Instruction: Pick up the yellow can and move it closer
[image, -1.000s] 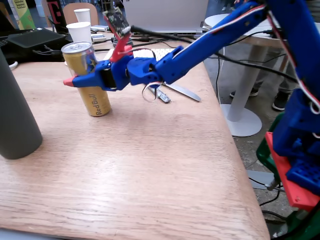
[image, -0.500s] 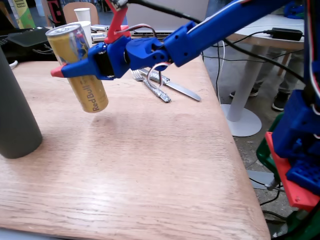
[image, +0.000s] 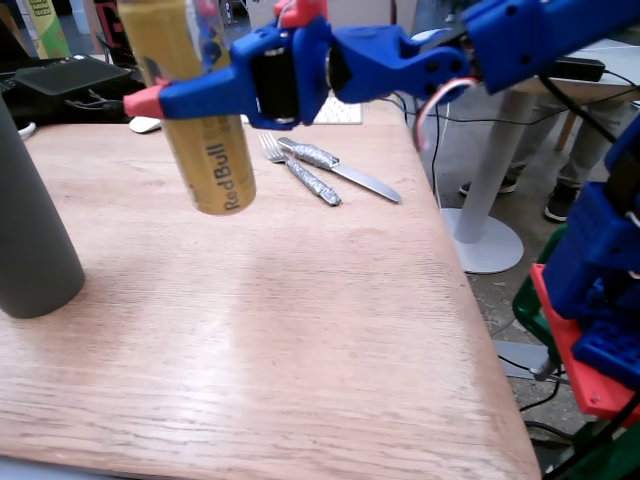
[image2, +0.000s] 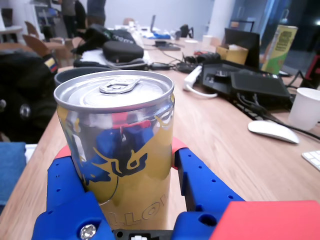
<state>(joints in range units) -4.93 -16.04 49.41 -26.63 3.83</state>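
Blue plastic jaws with red tips are seen clamped on the yellow can (image2: 122, 155); in the wrist view the gripper (image2: 122, 185) encloses the can's lower body from both sides, a blue finger (image2: 67, 187) pressed on the left and another on the right. The can's silver top and pull tab are shown facing the camera, above the fingers.

In the fixed view the gripper (image: 165, 95) is seen reaching in from the right, and the yellow can (image: 205, 150) is held clear of the wooden table (image: 300, 330), tilted slightly, its base lowest and its dark lettering readable along the side. A faint shadow is noted on the wood below it. The can's upper end runs out of frame at the top.

To the left of the can in that view, a dark grey cylinder (image: 30, 250) stands on the table, well apart from it. Behind the can, a fork (image: 272, 148) and a knife (image: 345, 172), their handles wrapped in foil, lie near the table's far edge. In the wrist view a white paper cup (image2: 305, 107) and a white mouse (image2: 272, 131) are recorded at the right.
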